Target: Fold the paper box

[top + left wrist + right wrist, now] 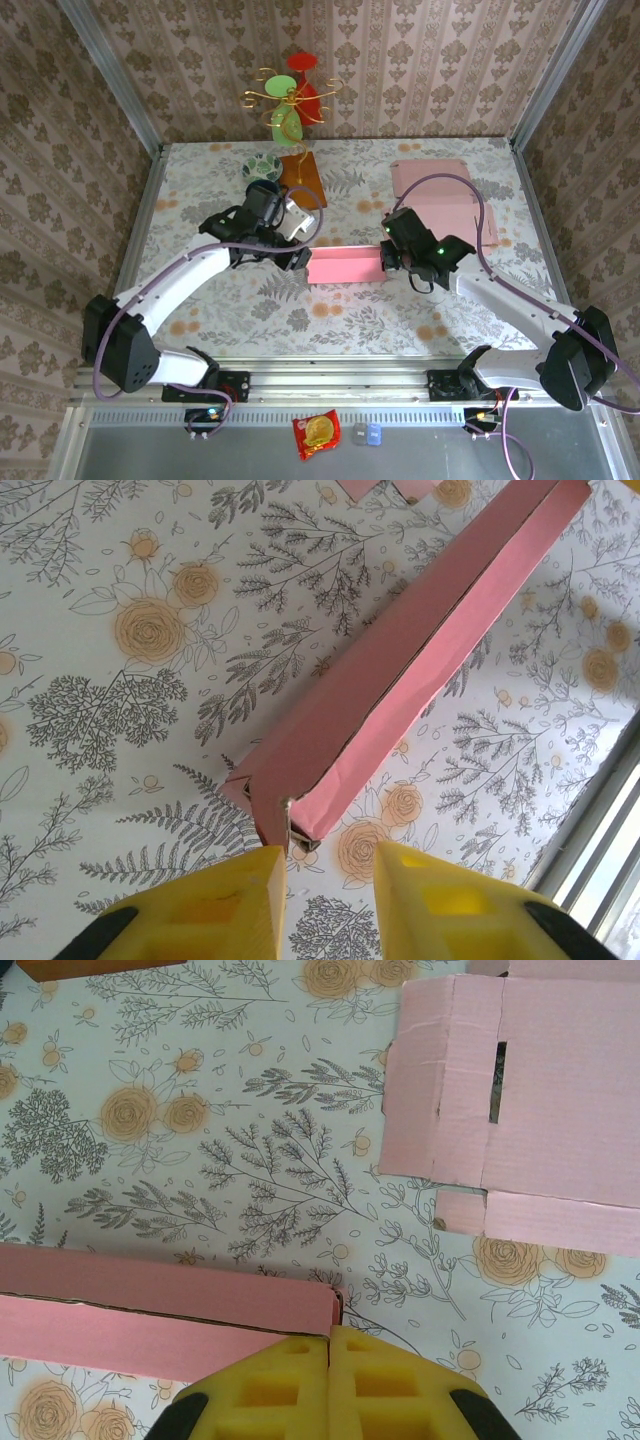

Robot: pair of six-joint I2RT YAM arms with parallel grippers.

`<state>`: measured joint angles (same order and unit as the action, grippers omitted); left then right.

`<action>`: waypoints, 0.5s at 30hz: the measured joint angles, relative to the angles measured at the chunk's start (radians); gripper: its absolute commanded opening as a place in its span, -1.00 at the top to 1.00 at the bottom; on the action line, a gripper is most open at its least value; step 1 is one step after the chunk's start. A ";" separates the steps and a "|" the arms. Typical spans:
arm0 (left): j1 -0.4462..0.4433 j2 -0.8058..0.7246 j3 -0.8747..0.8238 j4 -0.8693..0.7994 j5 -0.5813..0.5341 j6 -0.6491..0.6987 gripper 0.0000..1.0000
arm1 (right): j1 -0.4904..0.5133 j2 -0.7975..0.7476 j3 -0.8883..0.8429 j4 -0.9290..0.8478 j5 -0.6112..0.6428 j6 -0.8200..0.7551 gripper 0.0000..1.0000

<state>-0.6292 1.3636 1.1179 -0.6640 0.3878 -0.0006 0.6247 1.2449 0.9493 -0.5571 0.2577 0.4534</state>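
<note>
The pink paper box [345, 266] lies folded into a long closed shape at the table's middle, between both grippers. In the left wrist view the box [400, 680] runs away diagonally, and a loose flap sticks out at its near end. My left gripper [330, 855] is open just short of that end, its left finger beside the flap. It appears from above as the left gripper [300, 255]. My right gripper [329, 1335] is shut, its tips meeting on the end wall of the box [150, 1310]. It shows from above as the right gripper [385, 258].
A flat unfolded pink cardboard blank [435, 195] lies at the back right, close behind the right arm, and the right wrist view shows the blank [520, 1110]. A brown book-like slab [302, 178], a small patterned bowl [262, 167] and a wire ornament stand [290, 100] sit at the back.
</note>
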 measured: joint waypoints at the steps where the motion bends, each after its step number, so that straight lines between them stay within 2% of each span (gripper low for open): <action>1: -0.004 0.006 0.005 -0.001 -0.003 0.001 0.46 | 0.000 0.000 0.000 0.000 0.000 0.000 1.00; 15: -0.005 0.029 0.050 -0.042 -0.082 0.005 0.45 | 0.000 0.000 0.000 0.000 0.001 0.004 1.00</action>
<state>-0.6342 1.3922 1.1679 -0.7059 0.3054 0.0048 0.6247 1.2449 0.9493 -0.5571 0.2584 0.4576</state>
